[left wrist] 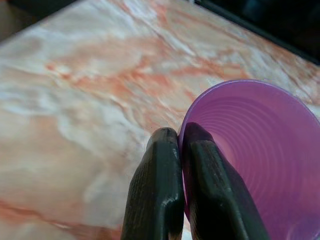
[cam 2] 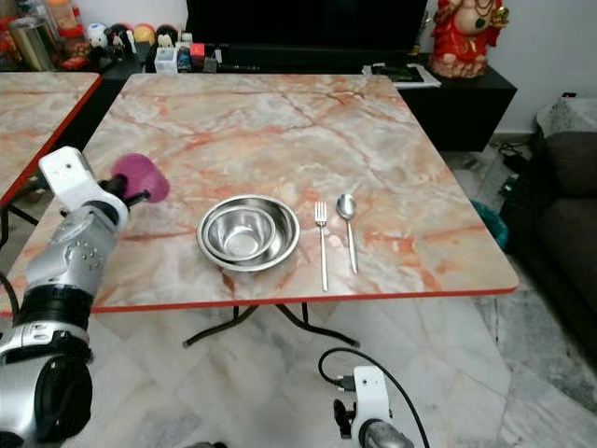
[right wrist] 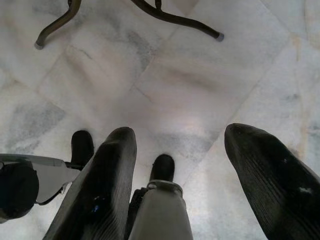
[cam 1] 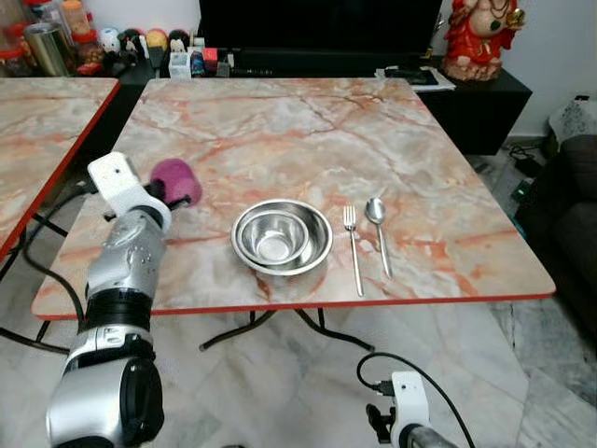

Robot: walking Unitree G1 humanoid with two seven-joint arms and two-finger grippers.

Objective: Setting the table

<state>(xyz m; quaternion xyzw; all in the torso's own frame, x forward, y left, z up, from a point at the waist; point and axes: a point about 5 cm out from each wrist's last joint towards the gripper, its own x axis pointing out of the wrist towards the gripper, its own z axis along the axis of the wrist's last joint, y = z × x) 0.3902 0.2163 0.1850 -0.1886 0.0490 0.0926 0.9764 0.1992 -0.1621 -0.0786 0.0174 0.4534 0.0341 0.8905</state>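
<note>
Broadly, from left to right:
Counter (cam 1: 308, 121): square, marble-patterned in pink and orange with a red edge, on dark metal legs.
Floor (cam 1: 280, 392): pale grey-veined marble tiles.
Room: a second matching counter (cam 1: 42, 121) at far left, a low dark cabinet (cam 1: 466, 103) behind with small bottles and a red figurine (cam 1: 478, 37), a dark sofa (cam 1: 564, 215) at right.
Left end effector (left wrist: 177, 150): raised over the counter's left side, its two black fingers pressed together on the rim of the purple cup, one inside and one outside.
Purple cup (cam 1: 177, 180): held above the counter's left part, tipped on its side, long axis roughly level, mouth towards the wrist camera.
Steel bowls (cam 1: 281, 236): two nested, near the front edge, right of the cup.
Fork (cam 1: 353, 245): just right of the bowls, long axis front to back, tines away from the robot.
Spoon (cam 1: 379, 231): beside the fork, parallel, bowl end away.
Right end effector (right wrist: 177, 170): low over the floor, fingers spread apart, holding nothing.
</note>
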